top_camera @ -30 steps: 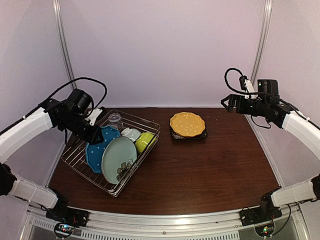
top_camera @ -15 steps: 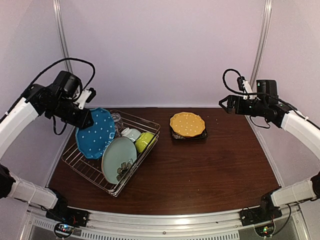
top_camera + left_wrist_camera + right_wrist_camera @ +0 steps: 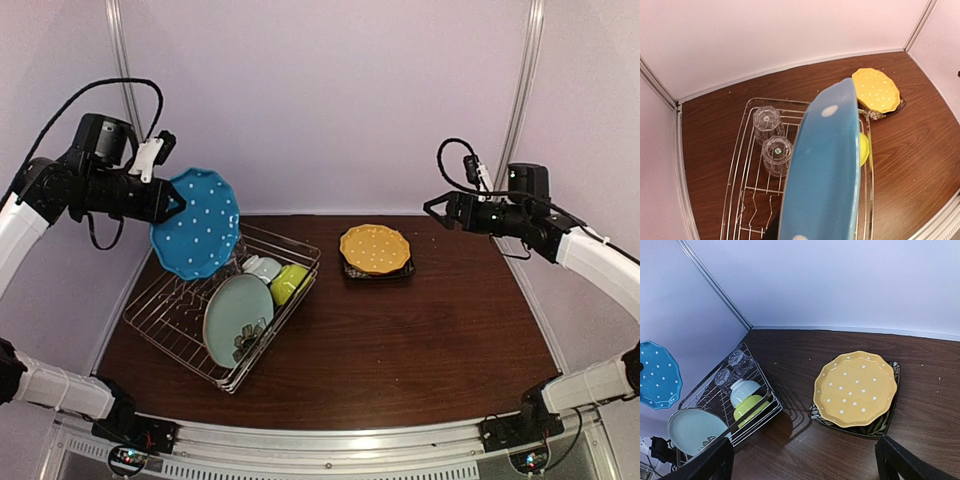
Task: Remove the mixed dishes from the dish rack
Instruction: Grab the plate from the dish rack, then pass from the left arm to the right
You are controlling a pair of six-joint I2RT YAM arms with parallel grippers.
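We see white shells on the left arm (image 3: 18,222) and right arm (image 3: 598,258), black joints, looping black cables (image 3: 120,82), and a black right pincer (image 3: 432,207).

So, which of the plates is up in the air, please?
The blue dotted plate in the left gripper; the pale teal plate stands in the silver wire rack, the yellow dotted plate lies on a dark plate.

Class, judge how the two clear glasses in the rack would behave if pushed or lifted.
The glasses look thin and smooth, so probably fragile and slippery to grip. Standing on end on the wires of the rack, they may tip if nudged sideways. Their round sides suggest they would roll once down.
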